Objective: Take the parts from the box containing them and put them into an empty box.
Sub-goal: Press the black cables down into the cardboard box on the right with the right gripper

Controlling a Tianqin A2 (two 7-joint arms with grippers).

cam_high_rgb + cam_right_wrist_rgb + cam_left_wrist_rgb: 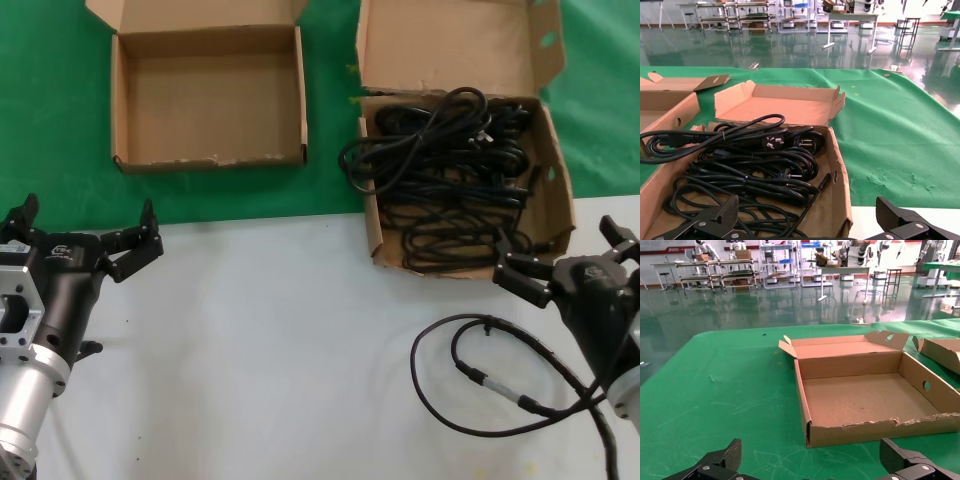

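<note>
Cords [450,180] fill the larger cardboard box [556,175], a tangle of black rubber-coated leads with plugs, one loop spilling over the box wall on the side toward the smaller box. That larger box stands on the green cloth [50,120] just ahead of the right claw [575,262], its big lid flap folded back away from the robot; its near end reaches over the white table [260,350]. The right claw hovers low at the near wall of this box, fingers spread wide apart and holding nothing; in the right wrist view the two dark fingertips [720,217] frame the cords [745,170] directly in front of them, with the box wall [840,175] between.

Beside the right claw, toward the robot and resting on the white table, lies a thin black cable [480,370] with a silver connector, curled in a loose loop.

The left claw [85,235] sits at the edge where white table meets green cloth, fingers likewise wide apart and empty. Ahead of it, a little toward the right arm's side, stands the smaller, shallow box [120,100], nothing inside, short lid flap lying back and its near edge frayed. The left wrist view shows this box [855,432] just beyond the open fingertips [725,460], not touching them.
</note>
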